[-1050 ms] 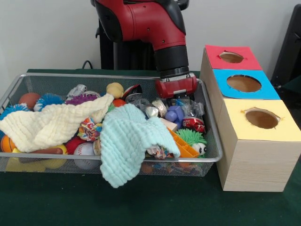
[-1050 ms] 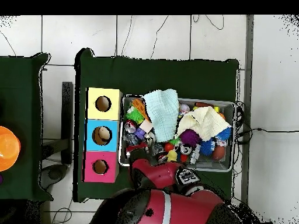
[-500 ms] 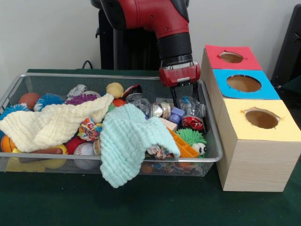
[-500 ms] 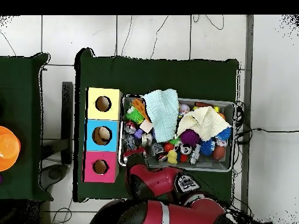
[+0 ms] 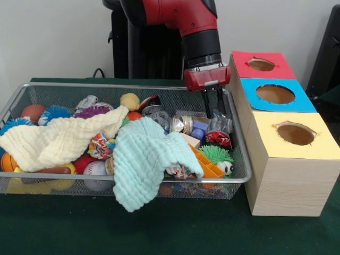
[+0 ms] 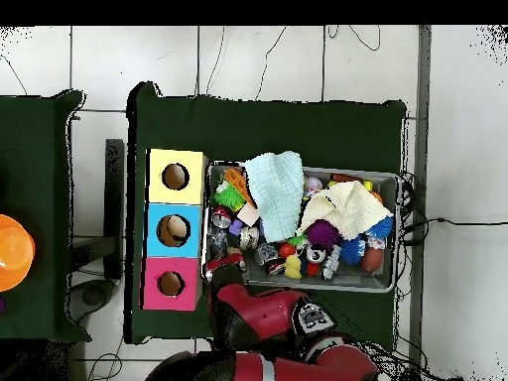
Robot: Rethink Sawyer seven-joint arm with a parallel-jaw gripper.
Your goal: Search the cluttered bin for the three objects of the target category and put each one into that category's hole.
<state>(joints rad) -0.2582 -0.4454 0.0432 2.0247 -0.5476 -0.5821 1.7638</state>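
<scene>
Arm (image 5: 180,16) rose a little w/ gripper (image 5: 215,109) tilted, fingers drawn close together, nothing visibly held. Wire bin (image 5: 53,87) lay below & mostly to one side. Crumpled clear wrapper (image 5: 219,125) sat just under the tips; its long axis couldn't be told.

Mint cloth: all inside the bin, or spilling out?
Spilling out. The mint cloth lies over the clutter and drapes across the wire bin's near rim, with its lower end hanging outside the mesh.

Front and overhead, shared bin (image 5: 127,89) (image 6: 392,179)
</scene>
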